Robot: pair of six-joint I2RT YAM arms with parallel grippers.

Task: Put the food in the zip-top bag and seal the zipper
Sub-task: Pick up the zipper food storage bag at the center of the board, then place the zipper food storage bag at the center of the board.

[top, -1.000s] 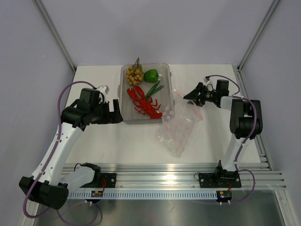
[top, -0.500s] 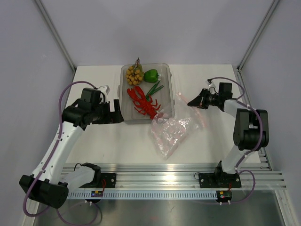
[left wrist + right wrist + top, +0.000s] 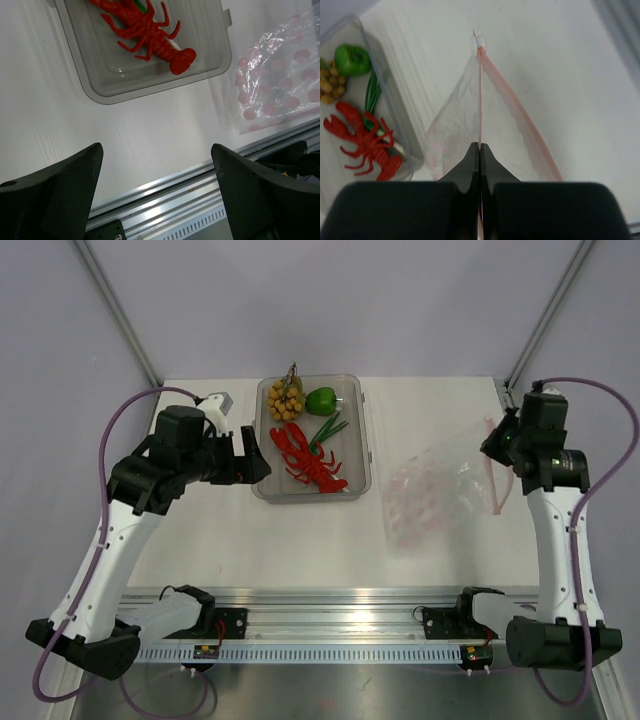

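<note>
The food lies in a clear tray [image 3: 364,445]: a red lobster [image 3: 310,462], a green bell pepper [image 3: 320,400], a cluster of yellow balls [image 3: 287,398] and thin green stalks [image 3: 328,430]. My left gripper [image 3: 254,458] is open beside the tray's left rim. In its wrist view, the left gripper [image 3: 156,150] holds nothing, with the lobster [image 3: 150,35] ahead. My right gripper [image 3: 492,447] is shut on the mouth edge of the zip-top bag [image 3: 430,495]. In the right wrist view, the right gripper [image 3: 479,146] pinches one pink edge. The bag [image 3: 455,125] spreads ahead and the zipper [image 3: 520,110] runs to the right.
An aluminium rail [image 3: 350,595] runs along the near table edge with both arm bases on it. The tray [image 3: 395,130] lies left of the bag in the right wrist view. Grey walls enclose the table's sides and back.
My right gripper shut on the bag's mouth edge and dragged the bag right, away from the tray. The left arm shifted slightly toward the tray, still open.
</note>
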